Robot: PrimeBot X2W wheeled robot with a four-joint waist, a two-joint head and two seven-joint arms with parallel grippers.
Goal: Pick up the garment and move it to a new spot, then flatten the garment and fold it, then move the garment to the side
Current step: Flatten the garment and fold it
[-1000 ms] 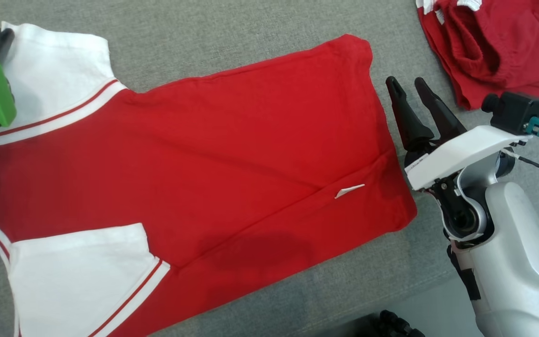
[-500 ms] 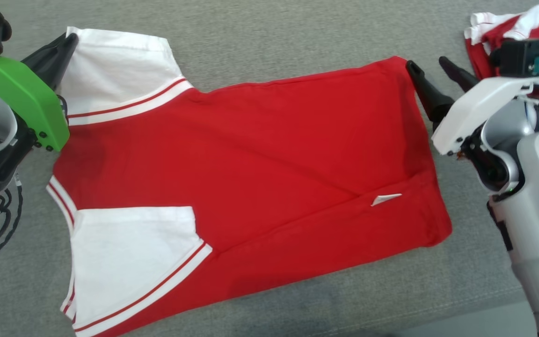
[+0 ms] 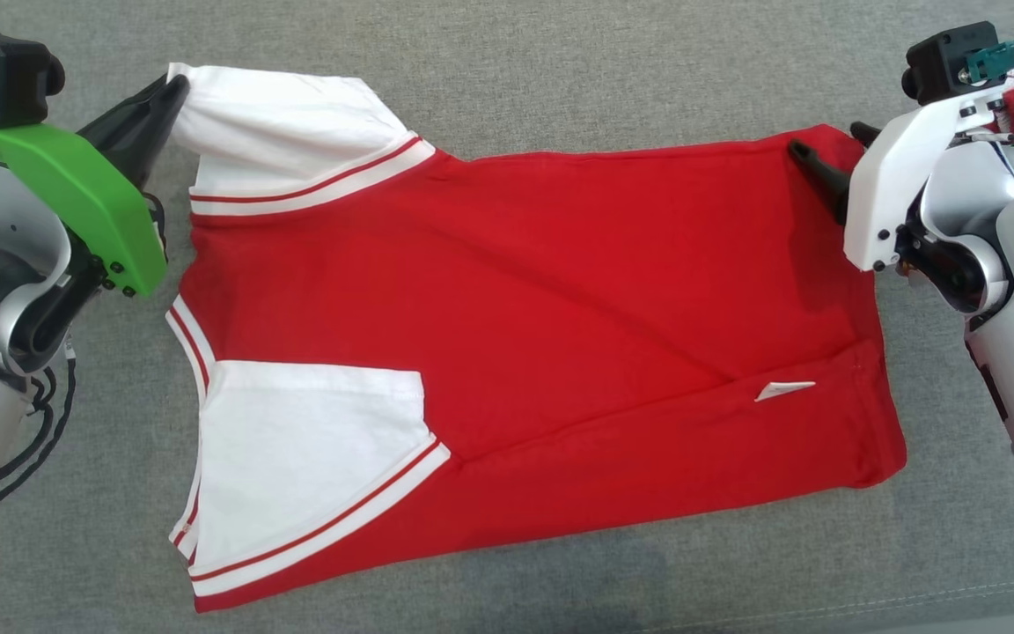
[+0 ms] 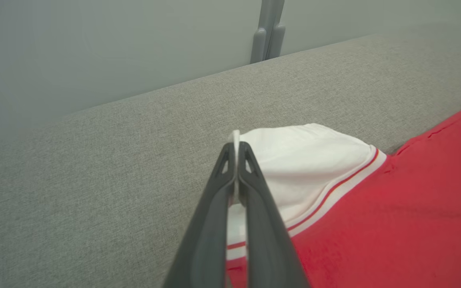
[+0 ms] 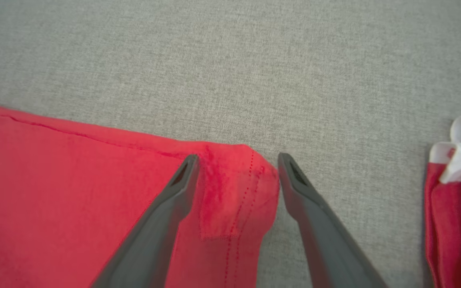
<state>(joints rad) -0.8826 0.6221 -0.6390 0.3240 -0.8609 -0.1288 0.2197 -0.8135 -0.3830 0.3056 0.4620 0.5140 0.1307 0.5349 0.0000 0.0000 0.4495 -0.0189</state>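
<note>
Since the earlier frame the head camera has swung, and, measured against the red T-shirt [image 3: 560, 308] itself, the right gripper [image 3: 824, 138] has closed in on the shirt's far hem corner [image 5: 234, 188], while the far white sleeve [image 3: 296, 114] now looks bunched and slightly raised at its outer edge. The shirt lies spread on the grey fabric surface [image 3: 507, 53], folded lengthwise, with its collar end toward the left arm and its hem toward the right arm. The left gripper [image 4: 235, 146] has its jaws pressed together on the outer edge of that far sleeve, a sliver of white cloth showing between them. The right gripper's jaws stand wide apart, one over the red cloth and one just off the shirt's edge, the hem corner lying between them. A white label [image 3: 784, 389] shows near the hem. Beyond the hem, apart from the shirt, lies a second red-and-white garment [image 5: 454, 200].
</note>
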